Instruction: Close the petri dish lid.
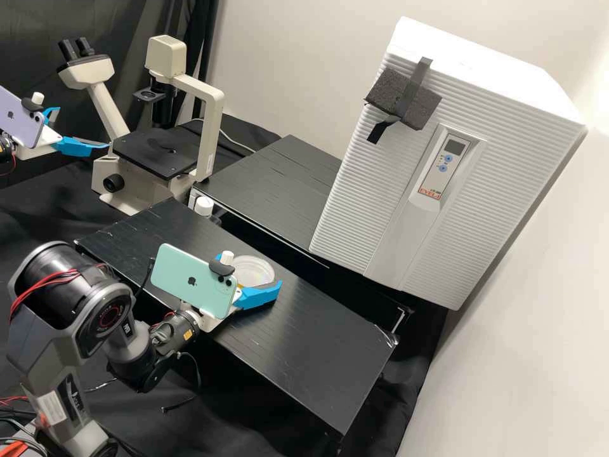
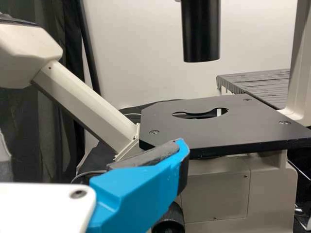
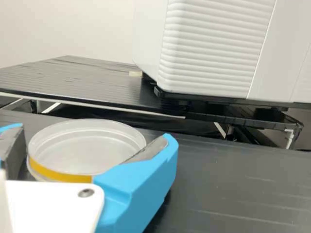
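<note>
The right gripper (image 3: 95,132) frames a clear, round petri dish (image 3: 87,145) on the black bench (image 1: 317,355), its 2 blue fingers (image 3: 138,191) spread wide, 1 at either side of the near part of the dish. The jaws look released rather than clenched; whether either pad touches the wall cannot be told. The dish lies flat, a yellow band (image 3: 58,174) around its side, with a white ribbed cabinet (image 1: 406,158) beyond. Lid and base cannot be told apart, so the step in hand is judged to be settling the lid squarely. To do it well, the right gripper should center on the dish, keep both pads level with the lid's skirt and close evenly, so that neither side pushes first and skids the dish across the smooth top. A light squeeze, then a straight press down, should seat the rim all round; a tilted push could leave 1 edge riding high, and gripping too low would catch the base. Beside the microscope (image 1: 155,152), the left gripper (image 1: 83,127) hangs with its jaws parted and nothing between them, best left out of this 1-handed job.
</note>
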`<action>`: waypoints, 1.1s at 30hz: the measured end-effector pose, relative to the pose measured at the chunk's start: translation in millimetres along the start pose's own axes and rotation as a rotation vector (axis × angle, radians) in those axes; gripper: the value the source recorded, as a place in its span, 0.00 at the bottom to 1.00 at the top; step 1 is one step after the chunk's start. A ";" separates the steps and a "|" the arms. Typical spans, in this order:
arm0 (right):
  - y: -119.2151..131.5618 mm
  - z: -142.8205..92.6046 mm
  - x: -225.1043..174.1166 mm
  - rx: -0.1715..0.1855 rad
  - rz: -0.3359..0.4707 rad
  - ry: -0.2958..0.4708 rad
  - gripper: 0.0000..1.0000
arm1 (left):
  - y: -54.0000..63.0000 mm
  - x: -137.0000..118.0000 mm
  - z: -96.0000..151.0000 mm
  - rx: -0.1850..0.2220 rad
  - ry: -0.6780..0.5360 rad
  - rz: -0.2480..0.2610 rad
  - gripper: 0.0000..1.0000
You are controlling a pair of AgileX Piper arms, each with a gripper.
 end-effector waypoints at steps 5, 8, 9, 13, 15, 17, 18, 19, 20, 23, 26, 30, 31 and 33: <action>0.5 2.2 -1.2 0.000 0.003 -0.012 1.00 | 0.0 0.0 0.0 0.000 0.000 0.000 1.00; 0.4 2.4 -1.5 0.000 0.002 -0.012 1.00 | 0.0 0.0 0.0 0.000 0.000 0.000 1.00; 0.4 2.3 -1.9 0.000 0.002 -0.012 1.00 | 0.0 0.0 0.0 0.000 0.000 0.000 1.00; -0.1 2.7 -2.7 0.000 0.000 -0.014 1.00 | 0.0 0.0 0.0 0.000 0.000 0.000 1.00; -0.4 2.9 -3.1 0.000 -0.002 -0.015 1.00 | 0.0 0.0 0.0 0.000 0.000 0.000 1.00; -0.6 3.0 -3.6 0.000 -0.002 -0.016 1.00 | 0.0 0.0 0.0 0.000 0.000 0.000 1.00; -0.9 3.2 -4.1 0.000 -0.004 -0.017 1.00 | 0.0 0.0 0.0 0.000 0.000 0.000 1.00; -0.8 3.1 -3.9 0.000 -0.003 -0.016 1.00 | 0.0 0.0 0.0 0.000 0.000 0.000 1.00; -0.8 3.1 -3.9 0.000 -0.003 -0.016 1.00 | 0.0 0.0 0.0 0.000 0.000 0.000 1.00; -0.4 2.8 -3.9 0.000 0.001 -0.013 1.00 | 0.0 0.0 0.0 0.000 0.000 0.000 1.00; -0.4 2.8 -3.9 0.000 0.001 -0.013 1.00 | 0.0 0.0 0.0 0.000 0.000 0.000 1.00; -0.1 3.2 -3.9 0.000 0.003 -0.015 0.00 | 0.0 0.0 0.0 0.000 0.000 0.000 1.00; 0.1 3.5 -3.9 0.002 0.002 -0.014 0.00 | 0.0 0.0 0.0 0.000 0.000 0.000 1.00; 0.1 3.5 -3.9 0.002 -0.001 -0.011 0.00 | 0.0 0.0 0.0 0.000 0.000 0.000 1.00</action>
